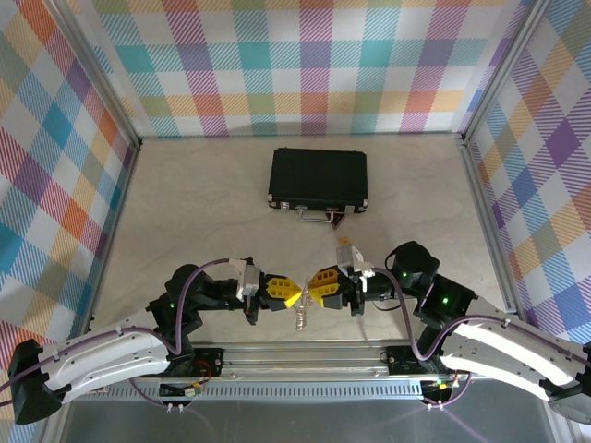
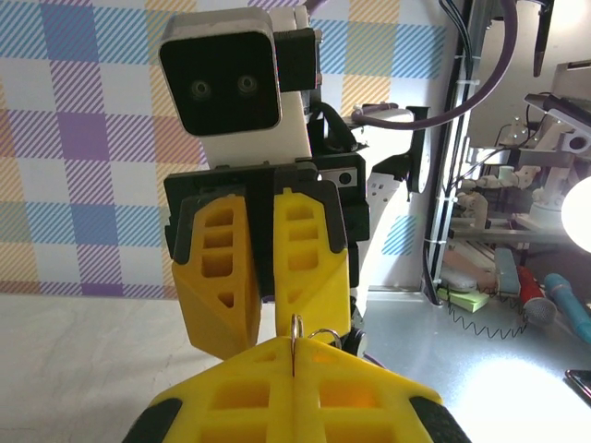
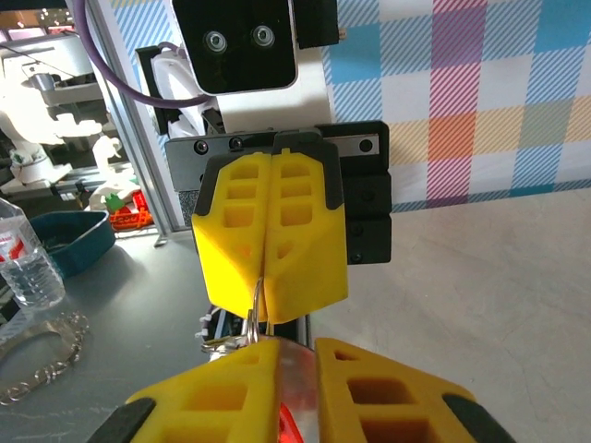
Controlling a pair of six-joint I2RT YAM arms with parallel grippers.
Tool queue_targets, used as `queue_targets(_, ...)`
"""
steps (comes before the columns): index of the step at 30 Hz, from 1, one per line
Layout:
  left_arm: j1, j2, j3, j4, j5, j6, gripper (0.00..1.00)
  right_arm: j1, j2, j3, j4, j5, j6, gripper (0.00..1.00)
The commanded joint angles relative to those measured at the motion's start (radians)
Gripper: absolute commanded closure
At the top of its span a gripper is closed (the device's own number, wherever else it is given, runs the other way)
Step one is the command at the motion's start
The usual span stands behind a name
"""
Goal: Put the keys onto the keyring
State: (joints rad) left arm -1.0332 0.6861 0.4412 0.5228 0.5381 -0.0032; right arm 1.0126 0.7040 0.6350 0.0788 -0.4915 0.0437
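- The worktop [image 1: 185,212] carries only the black case [image 1: 319,178] at its far side and small tags in front of it, well apart from the work, so it needs no care.
- The left gripper [image 1: 294,296] and the right gripper [image 1: 314,290] meet tip to tip in the air above the near edge.
- The left jaws are closed on the keyring [image 3: 256,303]. Its thin wire loop stands out of their tips toward the right, and more metal seems to hang below them.
- The right jaws are part open, with no key between them, just beside the loop.
- The next move is probably closing the right jaws on the keyring. The left arm should hold firm while the right closes slowly on the wire.
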Motion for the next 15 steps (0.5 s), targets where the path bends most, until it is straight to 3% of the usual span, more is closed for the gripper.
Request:
queue_targets(1, -0.002, -0.012, 0.017, 0.019, -0.009, 0.023, 1.0, 0.007, -0.016, -0.016, 0.05, -0.032, -0.001, 0.74)
queue_targets(5, -0.002, -0.015, 0.017, 0.011, -0.011, 0.023, 1.0, 0.007, -0.035, -0.026, 0.043, -0.027, 0.002, 0.71)
queue_targets(15, -0.002, -0.007, 0.023, 0.013, -0.01, 0.012, 1.0, 0.011, -0.05, -0.042, 0.055, -0.014, 0.006, 0.75)
